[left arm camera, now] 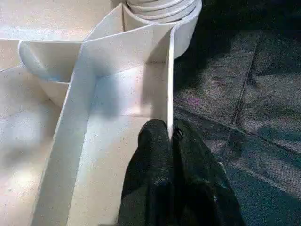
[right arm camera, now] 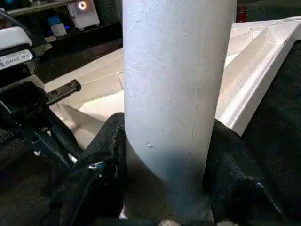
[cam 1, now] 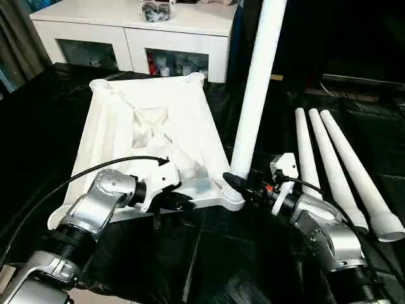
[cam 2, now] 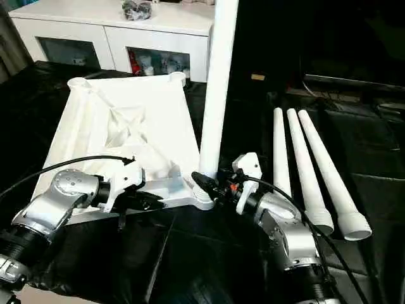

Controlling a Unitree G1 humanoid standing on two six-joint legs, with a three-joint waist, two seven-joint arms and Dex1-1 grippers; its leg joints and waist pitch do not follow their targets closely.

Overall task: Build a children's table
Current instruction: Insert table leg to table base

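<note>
The children's table lies in parts on a black cloth. Its white tabletop (cam 1: pixel 152 120) rests upside down, ribbed underside up. One white tube leg (cam 1: pixel 256 88) stands upright in the near right corner socket (cam 1: pixel 233 200). My right gripper (cam 1: pixel 238 183) is shut around that leg (right arm camera: pixel 174 94) just above the socket, a black finger (right arm camera: pixel 101 160) on each side. My left gripper (cam 1: pixel 180 204) is at the tabletop's near edge, and its fingertips (left arm camera: pixel 160 136) pinch the thin rim wall (left arm camera: pixel 170 84) a short way from that socket.
Three loose white legs (cam 1: pixel 335 171) lie side by side on the cloth to the right. A white cabinet with glass doors (cam 1: pixel 133 31) stands behind the tabletop. A black cable (cam 1: pixel 76 180) loops over my left forearm.
</note>
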